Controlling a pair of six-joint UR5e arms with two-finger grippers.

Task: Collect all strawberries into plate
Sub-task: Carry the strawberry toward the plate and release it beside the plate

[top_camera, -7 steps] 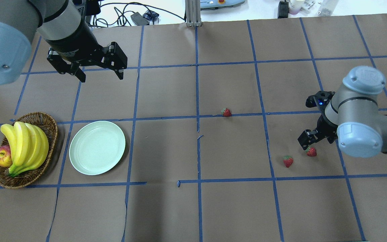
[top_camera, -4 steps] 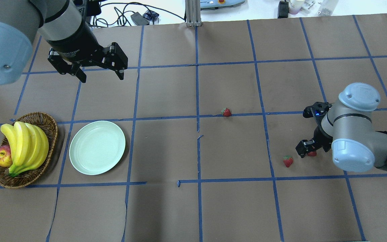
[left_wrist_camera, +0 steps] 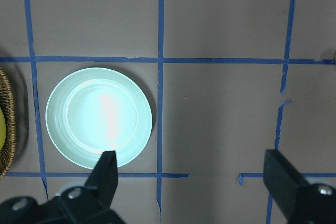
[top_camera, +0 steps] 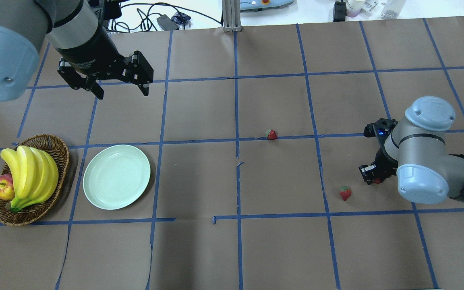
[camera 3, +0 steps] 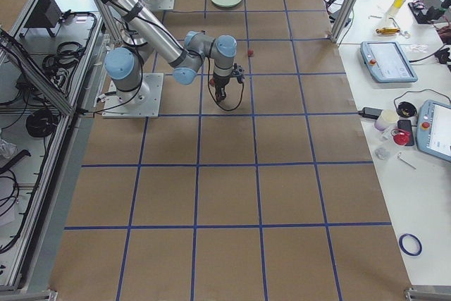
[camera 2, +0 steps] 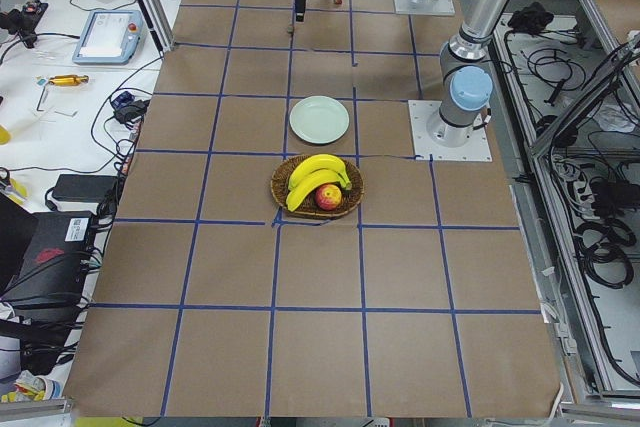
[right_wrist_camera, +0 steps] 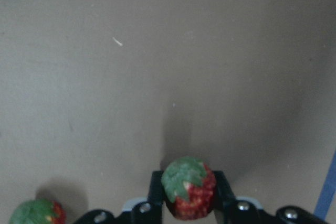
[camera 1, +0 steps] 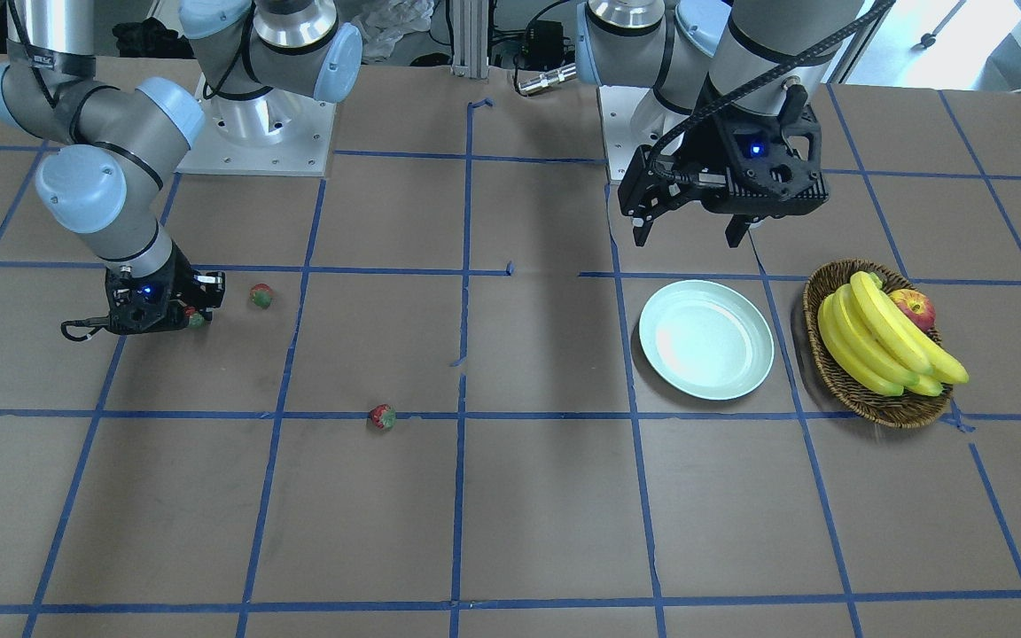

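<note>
The right gripper (top_camera: 373, 176) pinches one strawberry (right_wrist_camera: 188, 192), seemingly just above the table (top_camera: 280, 177). The left gripper (top_camera: 122, 92) hovers spread-fingered near the plate (top_camera: 116, 177).

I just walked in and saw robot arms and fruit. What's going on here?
A robot is gathering three strawberries onto the green plate. Its right hand is shut on one strawberry, low over the table. The other two lie loose on the table, and the plate has nothing on it. The left hand hangs open near the plate, holding nothing.
</note>
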